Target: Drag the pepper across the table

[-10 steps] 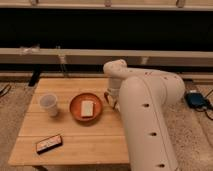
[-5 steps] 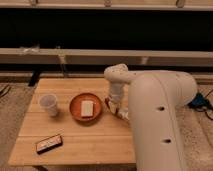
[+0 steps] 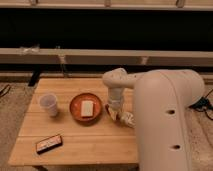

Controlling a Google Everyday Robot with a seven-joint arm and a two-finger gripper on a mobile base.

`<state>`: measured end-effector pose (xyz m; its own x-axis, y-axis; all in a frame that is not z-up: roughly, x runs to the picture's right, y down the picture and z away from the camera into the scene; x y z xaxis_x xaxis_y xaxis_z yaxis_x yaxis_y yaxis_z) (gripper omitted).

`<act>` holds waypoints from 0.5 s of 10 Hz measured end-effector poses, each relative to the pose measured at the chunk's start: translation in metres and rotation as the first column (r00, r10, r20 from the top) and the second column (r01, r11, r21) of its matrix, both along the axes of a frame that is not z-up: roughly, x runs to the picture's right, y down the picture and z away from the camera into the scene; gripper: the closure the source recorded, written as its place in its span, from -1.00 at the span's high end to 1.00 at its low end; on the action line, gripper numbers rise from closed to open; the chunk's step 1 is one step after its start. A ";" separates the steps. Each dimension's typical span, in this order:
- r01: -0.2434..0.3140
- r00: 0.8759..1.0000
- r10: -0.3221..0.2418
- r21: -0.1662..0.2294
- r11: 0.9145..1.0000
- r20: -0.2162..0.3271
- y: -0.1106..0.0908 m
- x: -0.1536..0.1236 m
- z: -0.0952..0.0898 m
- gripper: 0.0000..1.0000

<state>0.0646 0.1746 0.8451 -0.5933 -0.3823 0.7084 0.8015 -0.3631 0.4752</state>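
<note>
The light wooden table (image 3: 80,140) fills the lower left of the camera view. My gripper (image 3: 114,112) hangs from the white wrist (image 3: 116,82) and is low over the table top, just right of the orange plate (image 3: 86,107). I see no dark red pepper; it is either hidden by the gripper and the big white arm (image 3: 165,125) or out of view. A small pale object (image 3: 126,119) moves along right beside the gripper.
The orange plate holds a pale square item (image 3: 87,108). A translucent cup (image 3: 48,104) stands at the left. A flat black device (image 3: 49,143) lies near the front left edge. A dark wall with a ledge (image 3: 75,54) runs behind the table.
The gripper has moved across the table, staying low over the table top. The arm's big segment has shifted to the right.
</note>
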 end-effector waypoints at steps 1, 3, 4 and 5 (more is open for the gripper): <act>0.024 1.000 -0.024 -0.025 0.999 -0.003 0.007 -0.003 -0.004 -1.00; 0.083 0.997 -0.083 -0.082 0.993 -0.002 0.025 -0.011 -0.010 -1.00; 0.098 0.995 -0.098 -0.097 0.991 0.003 0.030 -0.012 -0.013 -1.00; 0.114 0.994 -0.113 -0.111 0.987 0.015 0.035 -0.016 -0.017 -1.00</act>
<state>0.0488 0.2096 0.8286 -0.6342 -0.2311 0.7378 0.7541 -0.3955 0.5243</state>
